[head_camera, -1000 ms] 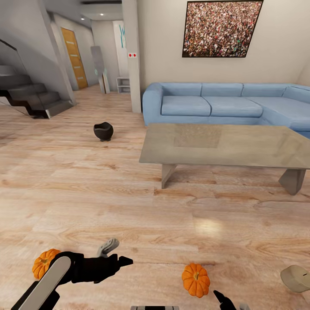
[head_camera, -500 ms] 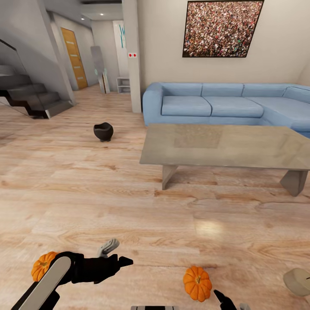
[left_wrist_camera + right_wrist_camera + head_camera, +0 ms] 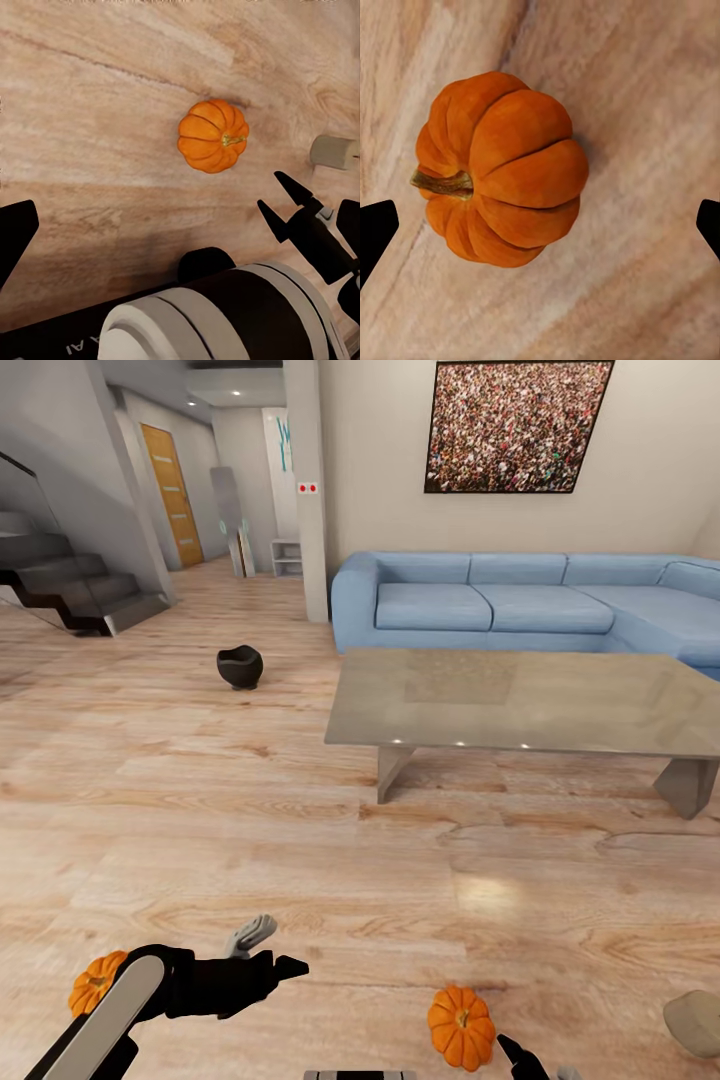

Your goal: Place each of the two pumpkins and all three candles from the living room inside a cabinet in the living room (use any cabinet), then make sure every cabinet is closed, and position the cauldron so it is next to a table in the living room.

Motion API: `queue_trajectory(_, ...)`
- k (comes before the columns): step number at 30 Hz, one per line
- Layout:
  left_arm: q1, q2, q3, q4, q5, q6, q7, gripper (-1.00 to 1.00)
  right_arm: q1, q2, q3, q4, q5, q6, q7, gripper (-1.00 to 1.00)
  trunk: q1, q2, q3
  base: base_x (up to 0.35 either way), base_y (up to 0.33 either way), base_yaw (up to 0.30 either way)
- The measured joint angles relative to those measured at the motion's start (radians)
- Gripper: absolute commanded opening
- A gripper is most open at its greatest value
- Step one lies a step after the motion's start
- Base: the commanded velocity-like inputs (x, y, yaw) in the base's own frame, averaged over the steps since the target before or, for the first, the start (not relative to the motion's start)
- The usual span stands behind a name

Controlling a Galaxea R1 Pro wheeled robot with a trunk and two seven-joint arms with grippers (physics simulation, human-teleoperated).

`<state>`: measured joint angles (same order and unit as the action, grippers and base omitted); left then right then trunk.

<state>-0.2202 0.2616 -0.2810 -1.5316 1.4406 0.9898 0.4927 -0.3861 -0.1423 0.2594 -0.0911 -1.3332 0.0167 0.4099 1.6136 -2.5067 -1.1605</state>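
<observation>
Where glossy plank floor [image 3: 300, 840] shows pale grain, ribbed orange pumpkin [image 3: 499, 169] between spread black right hand [image 3: 540, 225] tips.

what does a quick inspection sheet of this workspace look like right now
surface: light wood plank floor.
job's things: pumpkin below the right pincer; second pumpkin behind the left arm; candle standing upright; cauldron standing apart from the table.
clutter: nothing seen.
grippers: left pincer open, empty; right pincer open, over the pumpkin.
cables: nothing seen.
surroundings: blue sofa, stairs, wall picture.
</observation>
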Motion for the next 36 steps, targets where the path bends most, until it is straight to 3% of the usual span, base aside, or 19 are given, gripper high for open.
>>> queue_trajectory(36,0.0,0.0,0.002,0.0,0.0,0.0,0.001,1.0,0.0,0.0,-0.001,0.0,-0.001,-0.014,0.001,1.0,0.0,0.0,0.0,0.045,0.023,0.0)
